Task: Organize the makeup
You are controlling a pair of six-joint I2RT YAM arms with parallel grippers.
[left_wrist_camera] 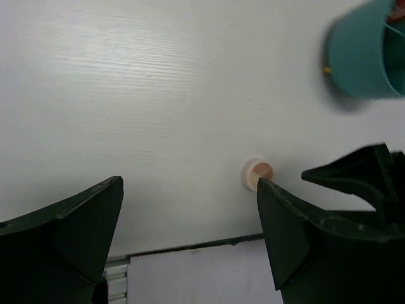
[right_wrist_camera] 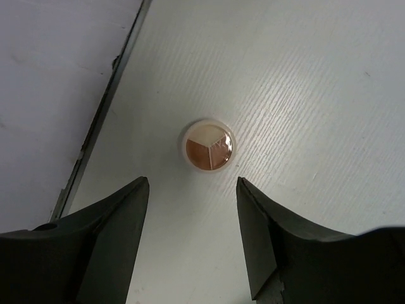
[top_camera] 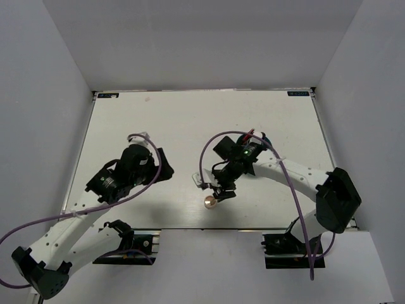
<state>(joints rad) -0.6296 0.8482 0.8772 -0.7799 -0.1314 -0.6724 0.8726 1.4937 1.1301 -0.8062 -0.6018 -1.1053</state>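
Much of the teal container (left_wrist_camera: 361, 57) cannot be seen: in the left wrist view it is cut off by the upper right corner of the frame, and from overhead it is almost wholly covered by the right arm (top_camera: 285, 171), so its contents cannot be made out. The only makeup clearly shown is the small round compact (right_wrist_camera: 207, 145), which lies flat on the white table (top_camera: 177, 126) close to the near edge. Its clear top shows three wedges – one white, one brown, one darker brown and shiny. The right gripper (right_wrist_camera: 191, 183) is held over it with the jaws spread wide. The compact sits just beyond the fingertips and is not touched by either. The left gripper (left_wrist_camera: 190, 215) is likewise wide apart and holds nothing, and the compact is seen just beside its right-hand finger (left_wrist_camera: 291, 221), partly hidden by the tip. A dark part of the other arm is seen at the right edge of that view. Bare tabletop stretches toward the far side and the left – the near edge runs as a dark strip close to the compact. Two small labels (top_camera: 107, 95) are seen at the table's far corners, but their print is too small to be read, and no writing can be made out on the compact.
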